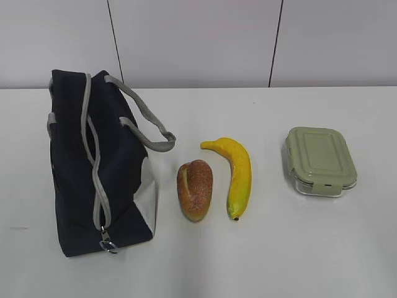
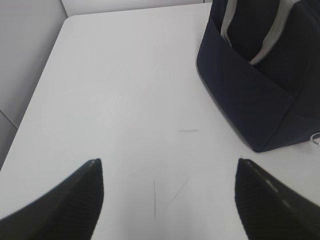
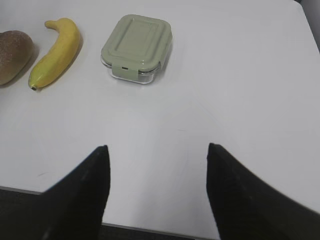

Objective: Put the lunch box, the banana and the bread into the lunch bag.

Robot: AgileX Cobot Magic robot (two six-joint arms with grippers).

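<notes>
Navy fabric first, at the far left: one lunch bag (image 1: 99, 167), lying on the white table (image 1: 273, 248), zipper run open along its top with the ring pull at the near end, one grey strap handle (image 1: 146, 121) flopped toward the right, one white end panel showing. Seen from the left wrist, ahead and to the right of the left gripper (image 2: 167, 197), well clear of both fingertips; jaws spread wide over bare tabletop, nothing between them, two faint scratch marks on the surface just ahead. Next rightward, one bread (image 1: 195, 189), golden-brown with a pale slit, resting just beside the bag's white end without clearly touching it. Then one banana (image 1: 236, 174), yellow, dark tip toward the near edge, lying close alongside the roll but apart from it. Farther right, well apart from the fruit, one lunch box (image 1: 321, 160), clear glass under a sage-green clipped lid, lid on. From the right wrist, lunch box ahead and slightly left of the right gripper (image 3: 157, 187), banana and roll farther left at the frame's edge; jaws parted, holding nothing, hanging over the table's near edge. Counted in all: one bag, one roll, one banana, one box, two grippers.
</notes>
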